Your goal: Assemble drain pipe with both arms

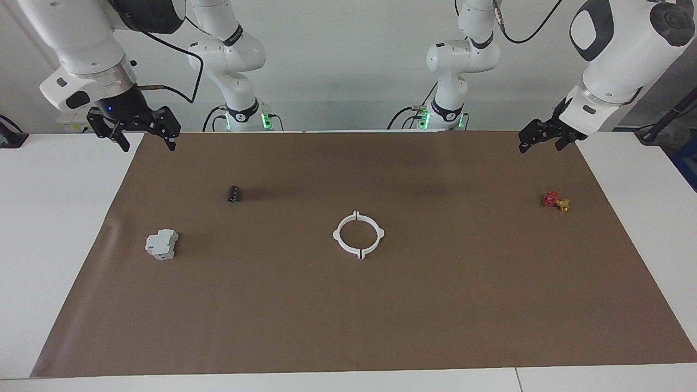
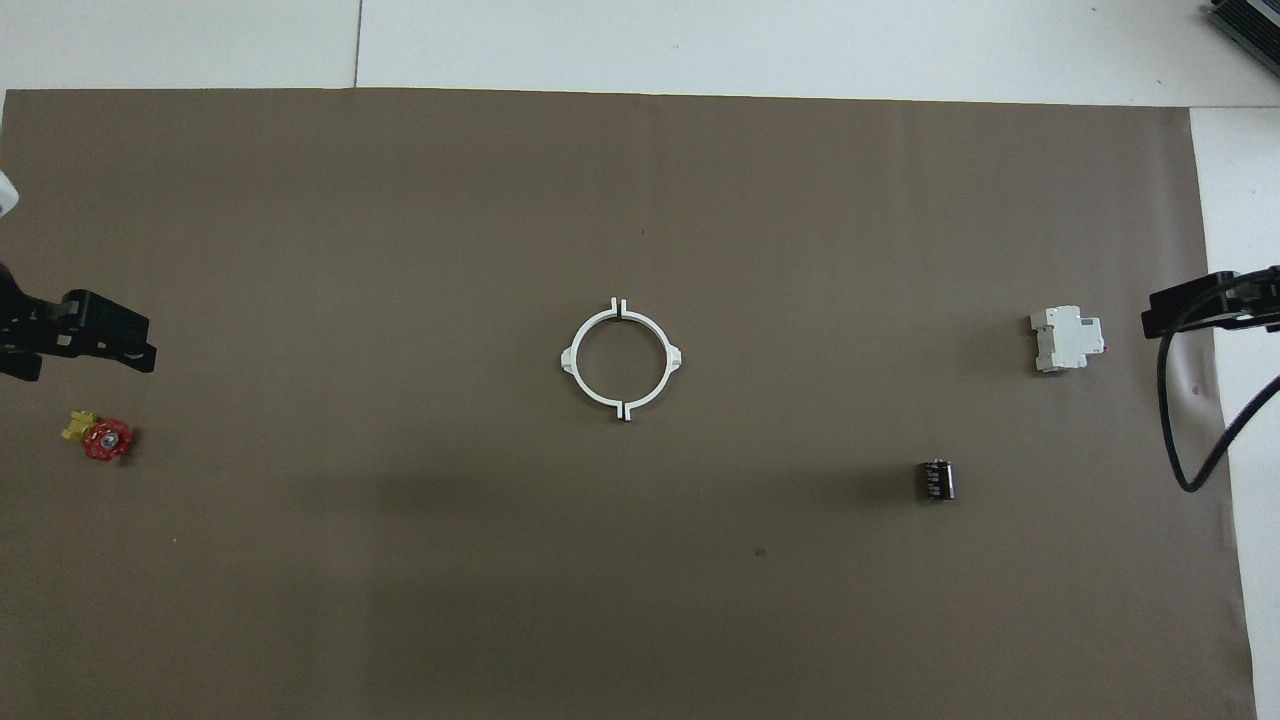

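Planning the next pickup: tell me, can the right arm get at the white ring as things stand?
Probably yes. The right gripper hangs open over the mat's edge, and the white ring lies alone mid-mat; the black cylinder and grey block sit aside.

Two white half-rings; one grey-white block; one black cylinder; one red-yellow valve.

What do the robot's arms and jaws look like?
Two big white jointed arms with dark joint covers and black cables looping along them. Each ends in a black two-finger gripper: the left gripper and the right gripper. Green lights glow at both bases.
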Controlling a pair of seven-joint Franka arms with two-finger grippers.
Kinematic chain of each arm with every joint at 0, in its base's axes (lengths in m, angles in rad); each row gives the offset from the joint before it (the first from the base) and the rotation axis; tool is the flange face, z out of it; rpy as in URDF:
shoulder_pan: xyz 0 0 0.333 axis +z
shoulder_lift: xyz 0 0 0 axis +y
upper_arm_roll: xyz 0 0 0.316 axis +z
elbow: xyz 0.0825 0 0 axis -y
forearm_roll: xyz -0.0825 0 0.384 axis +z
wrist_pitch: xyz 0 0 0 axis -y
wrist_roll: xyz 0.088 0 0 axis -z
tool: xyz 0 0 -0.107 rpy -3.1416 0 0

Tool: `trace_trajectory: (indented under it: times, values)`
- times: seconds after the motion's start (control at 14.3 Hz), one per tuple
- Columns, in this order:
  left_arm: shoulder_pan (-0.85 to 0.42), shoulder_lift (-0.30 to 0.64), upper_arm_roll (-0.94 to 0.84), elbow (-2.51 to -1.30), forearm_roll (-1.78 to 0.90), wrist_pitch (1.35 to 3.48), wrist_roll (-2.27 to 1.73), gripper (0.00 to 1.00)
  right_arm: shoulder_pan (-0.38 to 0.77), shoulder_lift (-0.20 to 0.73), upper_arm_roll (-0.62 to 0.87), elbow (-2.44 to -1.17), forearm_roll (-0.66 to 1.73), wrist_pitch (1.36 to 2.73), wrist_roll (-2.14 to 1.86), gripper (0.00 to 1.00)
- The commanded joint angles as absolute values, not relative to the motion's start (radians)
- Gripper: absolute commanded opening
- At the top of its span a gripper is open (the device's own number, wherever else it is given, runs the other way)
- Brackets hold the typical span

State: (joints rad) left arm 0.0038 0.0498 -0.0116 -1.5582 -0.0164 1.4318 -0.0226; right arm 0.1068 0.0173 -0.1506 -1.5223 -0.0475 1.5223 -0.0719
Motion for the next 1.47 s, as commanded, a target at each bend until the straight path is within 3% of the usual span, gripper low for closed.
trace_trajectory:
  times: [0.0,1.4]
  values:
    - [-0.017,0.040,0.003,-1.572,-0.002,1.450,-0.034,1.00,0.103,0.002,-0.150,-1.539,-0.037,1.516,-0.067,1.00]
    - [-0.035,0.035,0.008,-1.575,-0.002,1.539,-0.025,1.00,0.103,0.002,-0.150,-1.539,-0.037,1.516,-0.067,1.00]
